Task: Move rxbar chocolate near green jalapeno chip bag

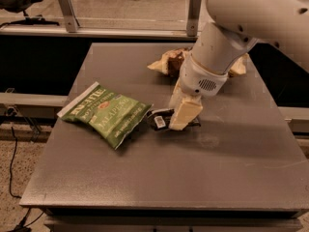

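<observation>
A crinkled brown-and-cream snack bag [166, 64] is seen at the far edge of the grey table [231, 178], beyond the gripper [174, 117] held low at mid-table. A metal rail [120, 31] is mounted behind it.

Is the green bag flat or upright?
Flat: the green bag lies label-up on the table; gripper at the rxbar chocolate beside it.
</observation>
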Robot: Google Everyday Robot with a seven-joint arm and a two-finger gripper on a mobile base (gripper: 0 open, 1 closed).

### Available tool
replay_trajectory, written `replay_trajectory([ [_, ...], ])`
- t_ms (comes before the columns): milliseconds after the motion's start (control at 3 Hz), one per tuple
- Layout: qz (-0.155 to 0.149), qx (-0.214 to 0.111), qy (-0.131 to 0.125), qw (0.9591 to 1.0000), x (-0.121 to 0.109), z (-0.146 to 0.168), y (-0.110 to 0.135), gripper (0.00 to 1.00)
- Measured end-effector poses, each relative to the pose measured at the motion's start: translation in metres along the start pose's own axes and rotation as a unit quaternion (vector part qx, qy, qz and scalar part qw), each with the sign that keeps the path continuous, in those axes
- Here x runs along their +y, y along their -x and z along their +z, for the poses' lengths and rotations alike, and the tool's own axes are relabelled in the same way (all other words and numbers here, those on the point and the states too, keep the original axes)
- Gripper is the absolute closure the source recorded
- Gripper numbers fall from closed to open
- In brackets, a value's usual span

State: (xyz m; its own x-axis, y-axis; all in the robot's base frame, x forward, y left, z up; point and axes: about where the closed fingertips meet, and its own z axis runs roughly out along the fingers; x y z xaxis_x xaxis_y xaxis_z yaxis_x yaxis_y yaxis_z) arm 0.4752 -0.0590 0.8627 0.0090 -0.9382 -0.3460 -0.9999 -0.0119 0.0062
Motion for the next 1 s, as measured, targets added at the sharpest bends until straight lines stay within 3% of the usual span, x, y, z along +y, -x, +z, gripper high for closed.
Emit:
replay_trajectory([
  [333, 0.011, -0.017, 0.001, 0.9998, 0.0022, 0.0038, 0.0053, 0.35],
  [667, 0.009, -0.016, 0.0, 0.9998, 0.0026, 0.0034, 0.0058, 0.12],
  [1000, 0.009, -0.016, -0.001, 0.9998, 0.0031, 0.0031, 0.0065, 0.0],
])
